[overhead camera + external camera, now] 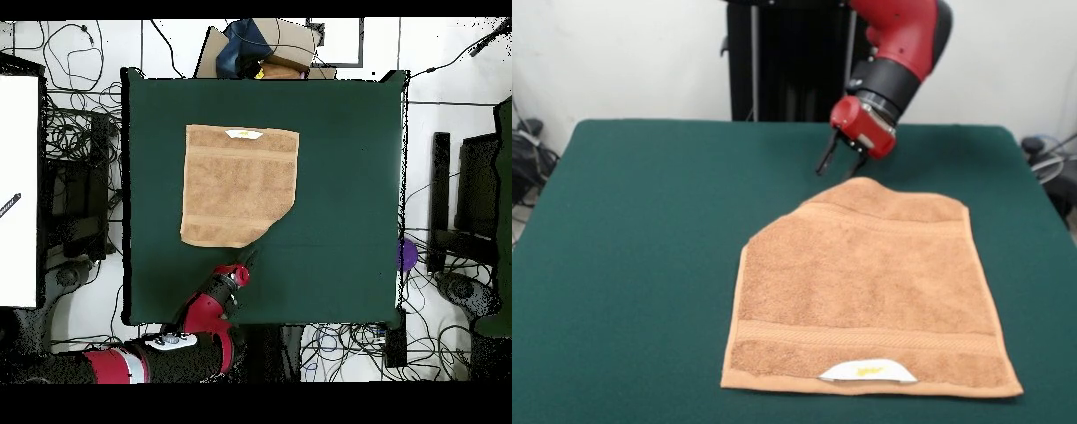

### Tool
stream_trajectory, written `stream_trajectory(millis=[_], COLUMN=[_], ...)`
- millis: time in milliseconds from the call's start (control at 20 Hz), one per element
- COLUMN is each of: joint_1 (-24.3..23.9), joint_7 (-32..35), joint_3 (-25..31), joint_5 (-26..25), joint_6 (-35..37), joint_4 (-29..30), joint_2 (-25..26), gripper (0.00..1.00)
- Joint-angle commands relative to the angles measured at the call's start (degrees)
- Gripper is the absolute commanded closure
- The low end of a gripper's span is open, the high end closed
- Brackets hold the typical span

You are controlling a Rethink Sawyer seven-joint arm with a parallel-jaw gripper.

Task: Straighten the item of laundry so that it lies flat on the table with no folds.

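From the front, the towel (869, 291) lies mostly flat on the table (636, 265), nearer its front edge and right of centre. Its white label (868, 371) is on the front hem, but the far-left corner looks tucked under, leaving a slanted edge. The gripper (840, 155) hovers just beyond that far edge with its fingers apart, holding nothing. From overhead, the towel (240, 185) shows the same clipped corner on the side toward the robot's base, with the gripper (246, 266) just off it, so I judge one fold remains to be opened.

The tan towel (865, 283) lies mostly flat on the green table (627, 265). 1 far corner is folded under. Its white label faces the near edge.
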Motion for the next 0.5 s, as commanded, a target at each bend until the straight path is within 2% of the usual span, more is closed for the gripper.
stream_trajectory(millis=[50,500], joint_1=[0.33,-0.24], joint_7=[11.54,10.91], joint_3=[8.22,7.99], joint_5=[5.36,6.69], joint_6=[4.42,4.41], joint_4=[-7.23,-7.54], joint_2=[1.78,2.71], gripper=[0.00,0.00])
